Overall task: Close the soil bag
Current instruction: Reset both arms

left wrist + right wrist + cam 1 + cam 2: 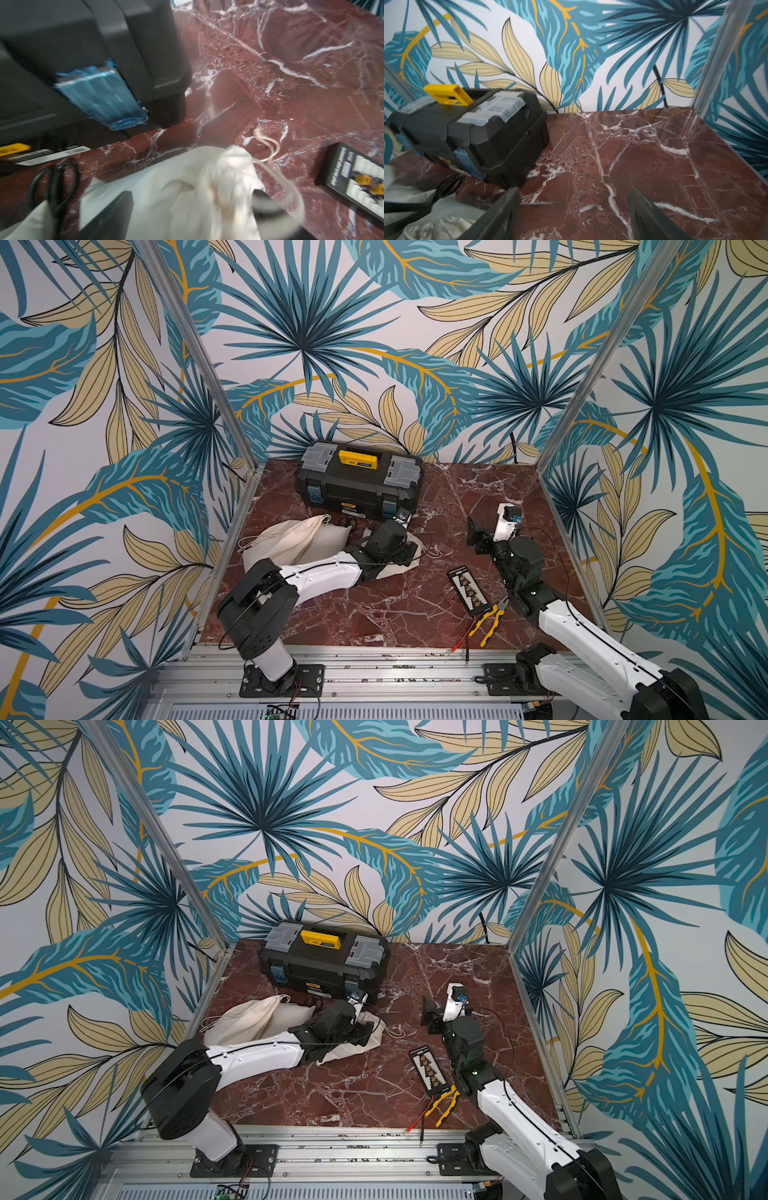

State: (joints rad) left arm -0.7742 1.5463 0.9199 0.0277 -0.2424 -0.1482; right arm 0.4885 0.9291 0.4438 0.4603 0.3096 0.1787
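Note:
The soil bag (291,541) (249,1019) is a cream cloth drawstring sack lying on its side on the red marble table, left of centre. My left gripper (409,553) (365,1029) hangs over its bunched neck (228,176). Its jaws (193,193) are open, with the gathered cloth loose between the two dark fingers (108,216). A pale drawstring cord (272,147) trails from the neck onto the marble. My right gripper (478,535) (430,1013) is raised right of the bag, open and empty (574,190). The bag's edge (446,220) shows beside it.
A black toolbox (359,477) with a yellow handle stands just behind the bag. Black scissors (56,187) lie between them. A black card of yellow connectors (469,591), yellow pliers (492,620) and red leads (459,639) lie at the front right.

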